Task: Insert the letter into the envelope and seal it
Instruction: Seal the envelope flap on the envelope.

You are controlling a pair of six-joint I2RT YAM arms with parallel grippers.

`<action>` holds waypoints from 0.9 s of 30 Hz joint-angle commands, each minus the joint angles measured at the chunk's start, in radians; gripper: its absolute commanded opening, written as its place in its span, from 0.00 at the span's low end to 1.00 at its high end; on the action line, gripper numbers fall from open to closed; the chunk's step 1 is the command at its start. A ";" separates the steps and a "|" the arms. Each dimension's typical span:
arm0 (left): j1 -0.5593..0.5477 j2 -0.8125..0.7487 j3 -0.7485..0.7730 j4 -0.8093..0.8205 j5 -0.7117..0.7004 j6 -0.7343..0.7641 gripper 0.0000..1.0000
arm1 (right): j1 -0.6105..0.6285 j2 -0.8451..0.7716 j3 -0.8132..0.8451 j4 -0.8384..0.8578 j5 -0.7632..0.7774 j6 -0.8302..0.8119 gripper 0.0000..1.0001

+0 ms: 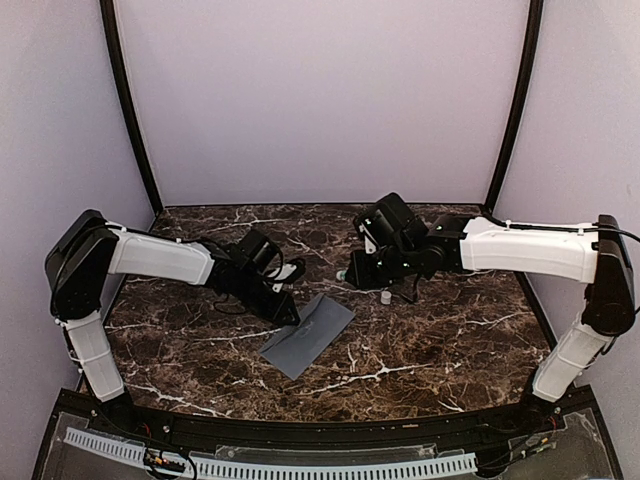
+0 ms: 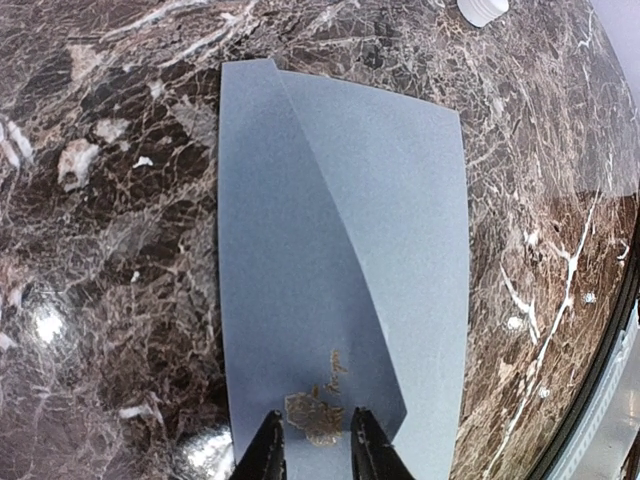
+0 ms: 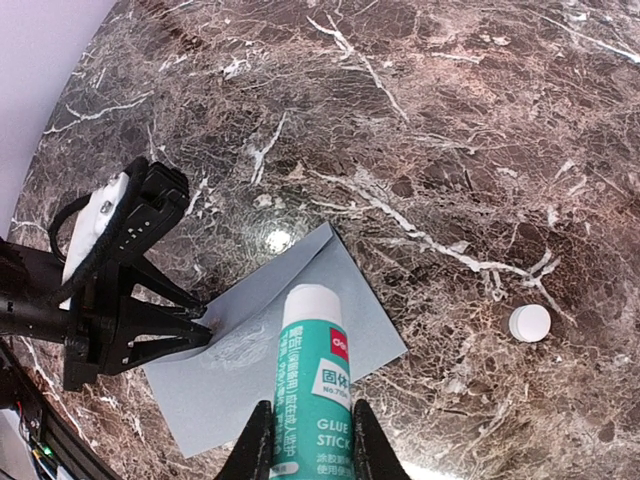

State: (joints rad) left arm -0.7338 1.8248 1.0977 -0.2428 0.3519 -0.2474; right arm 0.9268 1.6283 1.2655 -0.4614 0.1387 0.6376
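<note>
The slate-grey envelope [image 1: 308,335] [image 2: 330,250] [image 3: 230,390] lies flat on the marble table, its triangular flap folded down. A brownish glue smear marks the paper near the flap tip. My left gripper [image 2: 315,420] [image 1: 293,318] [image 3: 200,330] rests its tips on the envelope on either side of that smear, jaws slightly apart with nothing between them. My right gripper [image 3: 308,415] [image 1: 358,270] hovers above the envelope, shut on an uncapped teal glue stick [image 3: 310,370]. The letter is hidden.
The glue stick's white cap [image 3: 529,322] [image 1: 385,296] [image 2: 482,8] stands on the table just beyond the envelope's far corner. The table's black front rim [image 2: 600,380] runs close to the envelope's right side in the left wrist view.
</note>
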 commanded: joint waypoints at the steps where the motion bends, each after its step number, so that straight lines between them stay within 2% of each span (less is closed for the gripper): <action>1: -0.013 0.016 0.018 -0.004 0.024 -0.008 0.23 | -0.006 -0.001 -0.003 0.043 -0.001 0.002 0.02; 8: -0.025 0.044 0.029 0.007 0.038 -0.016 0.20 | -0.005 -0.001 -0.016 0.061 -0.011 0.004 0.02; 15: -0.052 0.069 0.046 -0.027 -0.053 0.016 0.19 | -0.005 0.001 -0.029 0.079 -0.020 0.006 0.02; 21: -0.061 0.080 0.060 -0.020 -0.054 0.016 0.18 | -0.005 0.002 -0.039 0.087 -0.022 0.004 0.02; 27: -0.084 0.097 0.096 -0.039 -0.107 0.022 0.12 | -0.005 -0.002 -0.051 0.100 -0.026 0.007 0.02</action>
State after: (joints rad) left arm -0.7956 1.9087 1.1564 -0.2428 0.2943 -0.2424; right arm 0.9268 1.6283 1.2327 -0.4110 0.1204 0.6376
